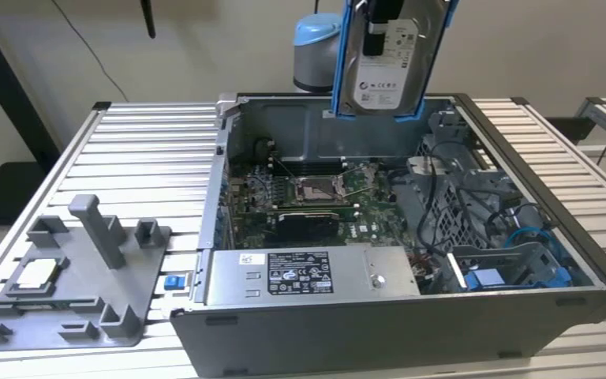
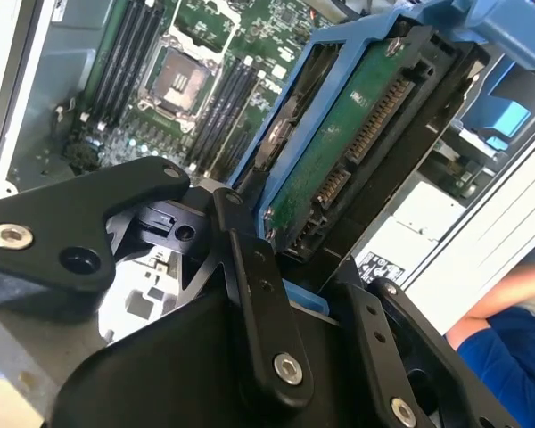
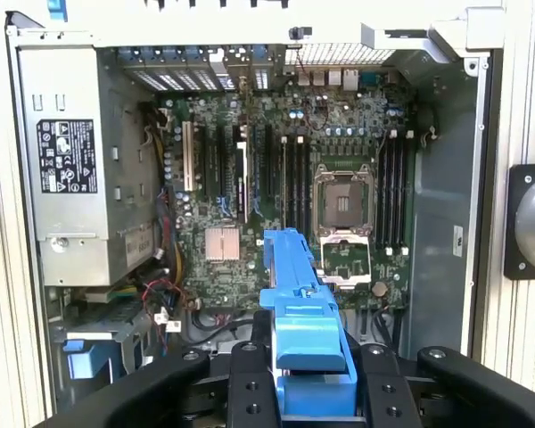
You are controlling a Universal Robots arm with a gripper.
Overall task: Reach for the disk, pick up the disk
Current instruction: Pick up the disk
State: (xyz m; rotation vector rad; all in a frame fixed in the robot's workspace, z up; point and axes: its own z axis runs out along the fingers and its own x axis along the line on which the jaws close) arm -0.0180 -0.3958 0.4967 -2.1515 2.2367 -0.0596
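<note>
Above the open computer case (image 1: 555,260) we see the gripper (image 1: 379,28) closed on the disk (image 1: 390,75), which hangs upright in the air, lifted clear of the case near its back wall. Its white label faces the exterior view, and the blue bracket (image 1: 340,87) runs down both sides and along the lower edge. From the second wrist view, the black fingers (image 2: 259,303) clamp the near end of the disk (image 2: 339,169), whose green underside with its connector is turned toward that camera. From the first wrist view, we look along the blue bracket (image 3: 303,339) held between the fingers (image 3: 250,392), straight down onto the motherboard (image 3: 276,196).

Below the disk, we see the motherboard (image 1: 303,197) with its empty processor socket (image 1: 316,188) on the case floor. A grey power supply box (image 1: 303,272) with a black-and-white sticker sits along the front wall. Blue-cabled drive bays (image 1: 503,253) fill the case on the exterior view's right. The case stands on a slatted metal table (image 1: 124,158). On the exterior view's left, a grey plastic fixture (image 1: 66,276) holds a small white-topped chip (image 1: 37,272). A person's blue sleeve (image 2: 508,348) shows at the edge of the second wrist view.
</note>
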